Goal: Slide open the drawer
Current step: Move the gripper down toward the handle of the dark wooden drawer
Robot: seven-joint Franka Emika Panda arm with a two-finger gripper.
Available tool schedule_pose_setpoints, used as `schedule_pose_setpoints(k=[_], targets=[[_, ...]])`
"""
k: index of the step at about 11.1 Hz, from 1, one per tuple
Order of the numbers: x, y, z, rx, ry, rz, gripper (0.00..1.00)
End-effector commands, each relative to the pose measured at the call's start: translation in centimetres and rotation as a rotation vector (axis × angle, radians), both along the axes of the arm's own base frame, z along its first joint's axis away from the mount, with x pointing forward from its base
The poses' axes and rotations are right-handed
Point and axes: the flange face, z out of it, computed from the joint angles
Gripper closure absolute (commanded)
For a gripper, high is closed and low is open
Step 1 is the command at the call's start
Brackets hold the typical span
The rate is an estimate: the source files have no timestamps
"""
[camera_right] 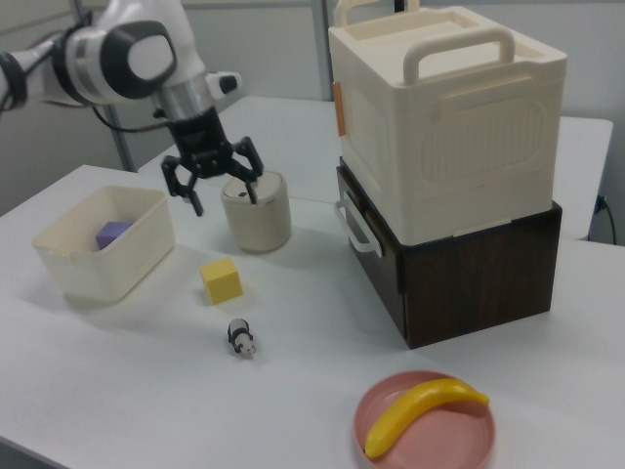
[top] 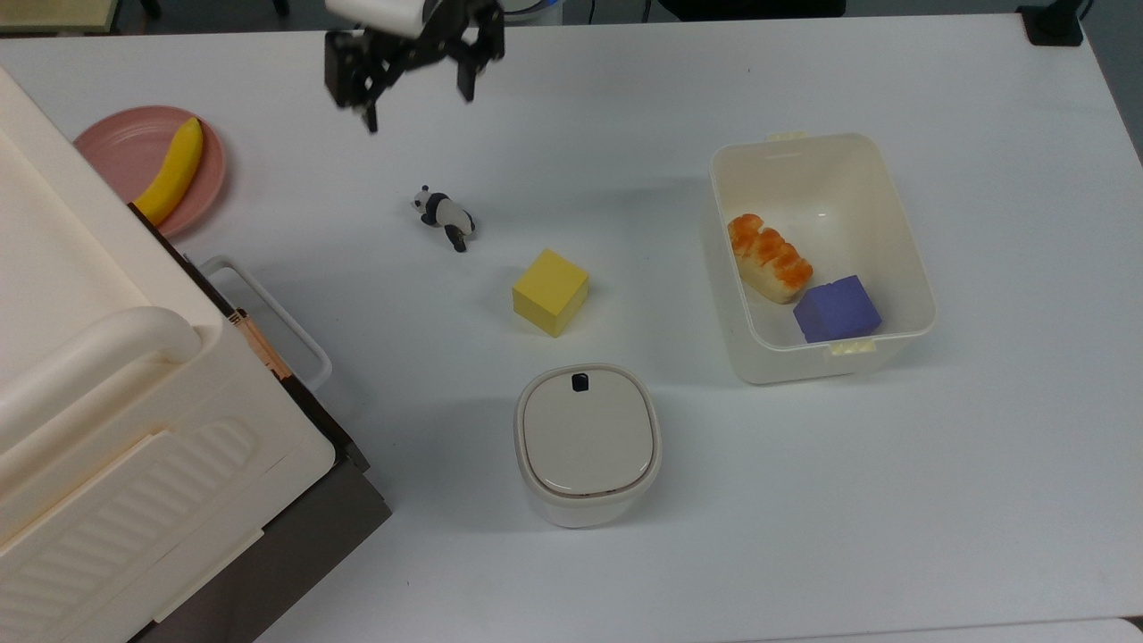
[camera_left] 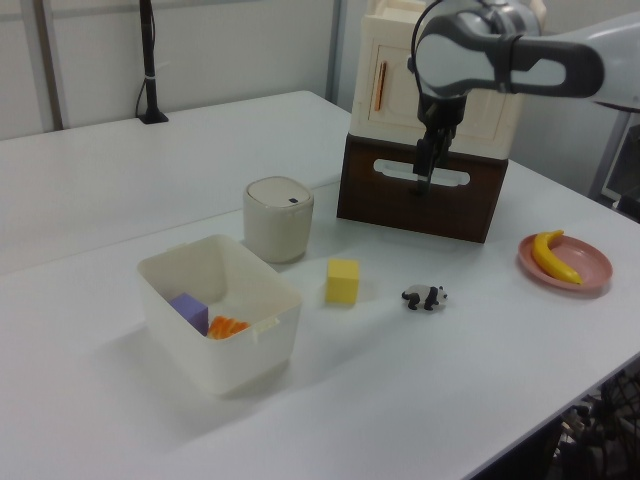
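Gripper (camera_right: 213,183) held spread, empty, raised above worktop (top: 679,89). Drawer (camera_right: 391,264) seen shut, handle (camera_right: 354,227) well apart from gripper; approach judged pending before any pull.

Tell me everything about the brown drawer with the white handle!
The drawer is dark brown wood with a white loop handle on its front. It sits shut at the bottom of the stack, resting on the white table, with the cream ribbed cabinet on top. The claw hangs open, away from it.
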Motion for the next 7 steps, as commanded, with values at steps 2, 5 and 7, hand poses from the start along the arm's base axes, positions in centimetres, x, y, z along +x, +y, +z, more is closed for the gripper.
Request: schedule_pose_setpoints(k=[2,5,7], targets=[[5.4,-4.5,-4.7,-0.096,-0.055,0.019,0.00],[8.3,-7.0,-6.8,-0.137,-0.099,0.025,0.00],[9.1,-8.1,-7.4,-0.158,-0.141,0.036,0.00]])
